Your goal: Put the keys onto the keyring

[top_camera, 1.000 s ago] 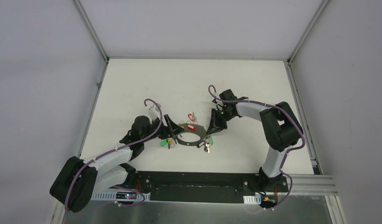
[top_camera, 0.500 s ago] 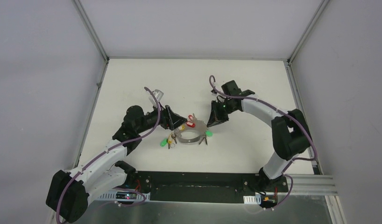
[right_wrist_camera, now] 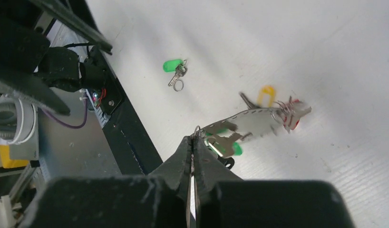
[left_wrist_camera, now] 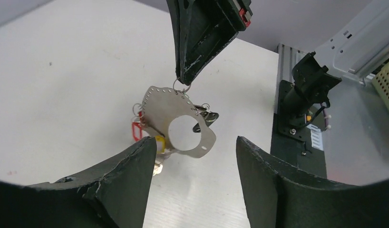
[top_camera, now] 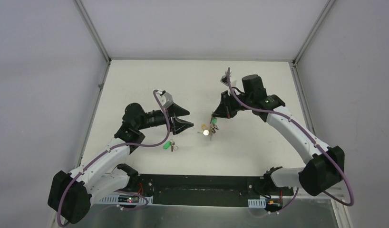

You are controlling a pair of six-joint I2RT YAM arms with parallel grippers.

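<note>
The keyring is a flat grey metal plate with a round hole and a holed rim. It hangs in the air from a small wire ring pinched in my shut right gripper. In the right wrist view the plate carries red, yellow and green-capped keys and a black cap below the gripper. A loose green-capped key lies on the table, also in the right wrist view. My left gripper is open and empty, pointing at the plate from the left, apart from it.
The black base strip runs along the table's near edge. The right arm's base stands beyond the plate in the left wrist view. Grey walls close the table on three sides.
My right gripper has lifted the keyring off the table. My left gripper has risen, still open.
</note>
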